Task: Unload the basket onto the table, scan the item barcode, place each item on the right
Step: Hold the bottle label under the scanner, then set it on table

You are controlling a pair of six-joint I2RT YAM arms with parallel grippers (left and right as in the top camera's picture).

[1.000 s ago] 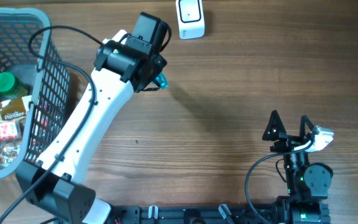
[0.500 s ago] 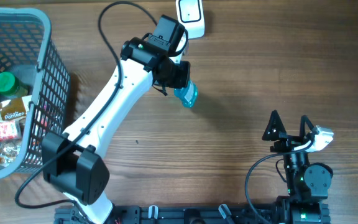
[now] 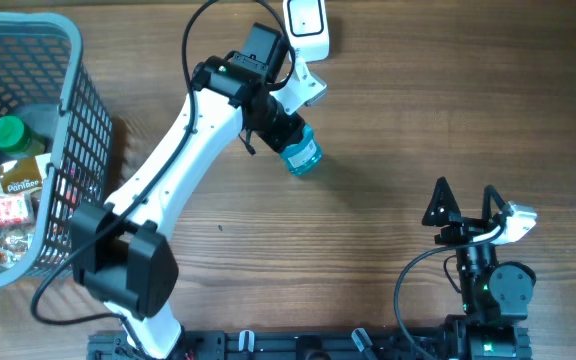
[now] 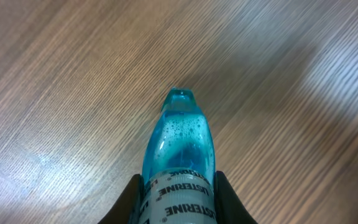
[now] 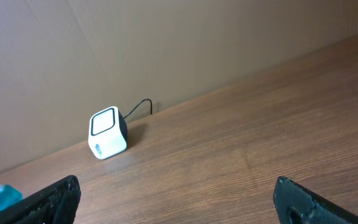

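Observation:
My left gripper point(image 3: 286, 138) is shut on a small blue mouthwash bottle point(image 3: 301, 155) with a white label, held above the table just below the scanner. In the left wrist view the bottle point(image 4: 179, 149) points away from me, its labelled end clamped between my two dark fingers point(image 4: 131, 202). The white barcode scanner point(image 3: 306, 22) stands at the table's far edge; the right wrist view shows the scanner point(image 5: 108, 133) at a distance. My right gripper point(image 3: 466, 203) rests open at the near right with nothing between its fingers point(image 5: 55, 200).
A grey wire basket point(image 3: 66, 130) at the far left holds a green-capped bottle point(image 3: 10, 134) and several snack packets point(image 3: 8, 195). The scanner's black cable point(image 5: 139, 106) runs to the back wall.
The left arm has swung right from beside the basket toward the scanner, carrying the blue bottle, which now shows beyond the wrist. The right arm has not moved.

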